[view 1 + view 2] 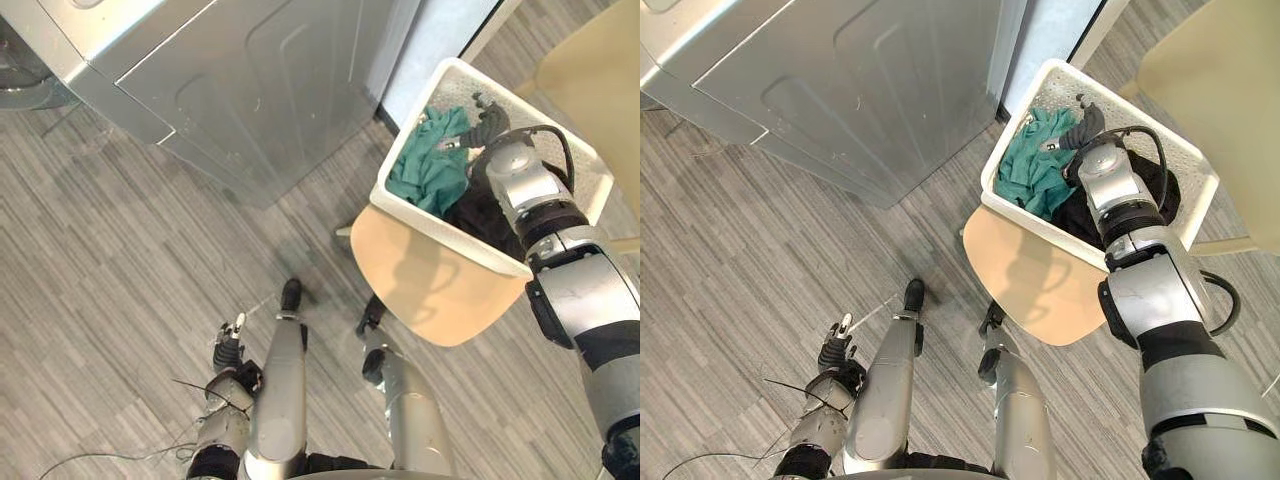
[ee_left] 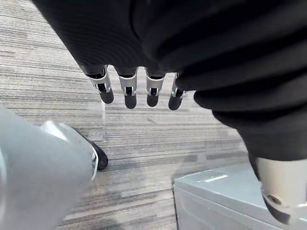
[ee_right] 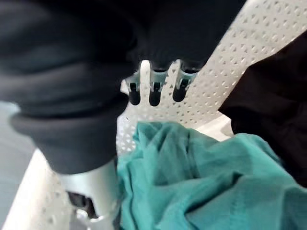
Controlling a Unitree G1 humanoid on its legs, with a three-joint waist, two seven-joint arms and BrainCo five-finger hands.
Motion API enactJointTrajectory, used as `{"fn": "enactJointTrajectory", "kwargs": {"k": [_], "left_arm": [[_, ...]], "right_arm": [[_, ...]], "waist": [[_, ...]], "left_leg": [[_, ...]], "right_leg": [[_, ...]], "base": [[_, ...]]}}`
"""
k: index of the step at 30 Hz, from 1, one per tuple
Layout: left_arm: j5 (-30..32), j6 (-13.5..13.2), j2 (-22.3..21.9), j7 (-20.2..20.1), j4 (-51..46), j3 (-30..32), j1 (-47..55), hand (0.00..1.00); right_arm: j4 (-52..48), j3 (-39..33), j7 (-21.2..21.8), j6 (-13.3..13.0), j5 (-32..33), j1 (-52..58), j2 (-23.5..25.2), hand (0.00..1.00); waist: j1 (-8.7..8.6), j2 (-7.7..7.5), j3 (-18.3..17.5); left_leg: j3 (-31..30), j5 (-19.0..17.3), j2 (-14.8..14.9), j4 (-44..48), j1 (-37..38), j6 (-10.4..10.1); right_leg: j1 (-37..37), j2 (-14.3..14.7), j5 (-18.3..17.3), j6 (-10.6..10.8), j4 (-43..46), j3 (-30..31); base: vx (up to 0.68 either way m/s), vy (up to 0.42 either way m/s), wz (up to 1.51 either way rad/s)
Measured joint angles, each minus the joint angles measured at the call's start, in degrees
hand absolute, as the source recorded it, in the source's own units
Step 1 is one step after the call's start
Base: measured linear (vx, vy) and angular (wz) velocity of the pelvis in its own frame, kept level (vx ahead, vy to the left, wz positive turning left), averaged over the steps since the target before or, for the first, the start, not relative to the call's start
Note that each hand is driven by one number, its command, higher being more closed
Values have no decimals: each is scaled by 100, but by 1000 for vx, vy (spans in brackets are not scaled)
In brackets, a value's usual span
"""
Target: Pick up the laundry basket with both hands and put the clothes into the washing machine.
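Right hand [image 3: 154, 93] reaches down inside the white perforated plastic laundry basket [image 1: 440, 238], its fingers straight and loose and closed on nothing, their dark tips near the basket's holed far wall just above a crumpled teal cloth [image 1: 430, 165]; the thumb sits beside the edge of that cloth. A black garment [image 1: 482, 215] lies next to the teal one, toward the basket's near right side, partly under the forearm. The basket rests tilted on a rounded pale beige seat [image 1: 430, 290], well apart from the silver-grey metal washing machine [image 1: 250, 90] that stands to the left of it. Left hand [image 2: 129, 93] hangs low at the robot's side with straight, empty fingers over the grey striped floor [image 1: 100, 250].
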Motion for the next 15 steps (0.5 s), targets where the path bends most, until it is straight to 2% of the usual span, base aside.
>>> {"fn": "enactJointTrajectory", "kwargs": {"k": [4, 13, 14, 15], "left_arm": [[-3, 0, -166, -104, -172, -96, -131, 0], [-58, -11, -354, -104, -372, -429, -226, 0], [-159, -14, -432, -99, -443, -443, -226, 0], [-286, -17, -423, -95, -558, -525, -228, 0]], "right_arm": [[144, 194, 159, 4, -32, -37, -10, 0], [276, 373, 268, -6, -222, -47, -30, 0], [284, 424, 268, -9, -219, -49, -80, 100], [291, 504, 271, -27, -216, -56, -177, 100]], "waist": [[-31, 16, 9], [5, 27, 15], [11, 28, 15], [30, 29, 15]], "left_leg": [[51, 245, -45, -317, -37, -14], [50, 447, -52, -642, -57, -29], [42, 507, -58, -740, -86, -42], [17, 568, -61, -811, -165, -51]], "right_leg": [[-80, -48, 62, 10, -144, -104], [-157, -38, 109, 21, -303, -169], [-195, -39, 130, 43, -351, -200], [-269, -35, 160, 11, -398, -252]], "base": [[43, -17, 13], [21, -5, 4], [5, -15, 11], [8, -19, 13]]}}
